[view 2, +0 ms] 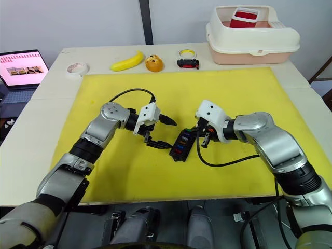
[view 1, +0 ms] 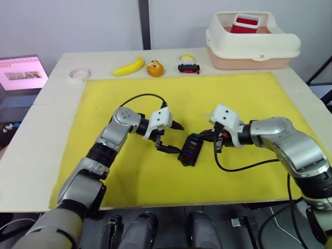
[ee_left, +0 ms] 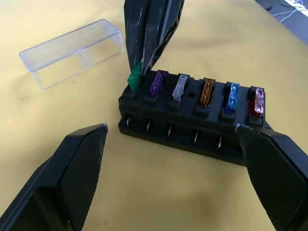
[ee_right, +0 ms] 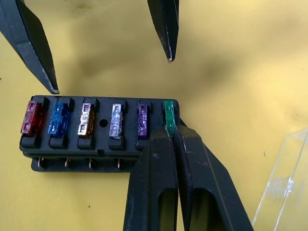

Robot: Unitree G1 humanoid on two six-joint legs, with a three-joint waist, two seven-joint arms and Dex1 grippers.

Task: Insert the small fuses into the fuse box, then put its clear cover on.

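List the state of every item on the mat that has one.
Fuse box: uncovered, five fuses seated.
Green fuse: pinched, tilted at the end slot.
Clear cover: off, lying beside the box.
Right gripper: shut on the green fuse.
Left gripper: open, straddling the box.

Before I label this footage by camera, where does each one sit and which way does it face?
Left and right eye views: on the head, looking forward and down at the table; both arms show.
Left wrist view: on the left arm, looking along the open left tool at the fuse box and clear cover.
Right wrist view: on the right arm, looking along the right tool, shut on the green fuse.
Shared: both wrist views show the fuse box.
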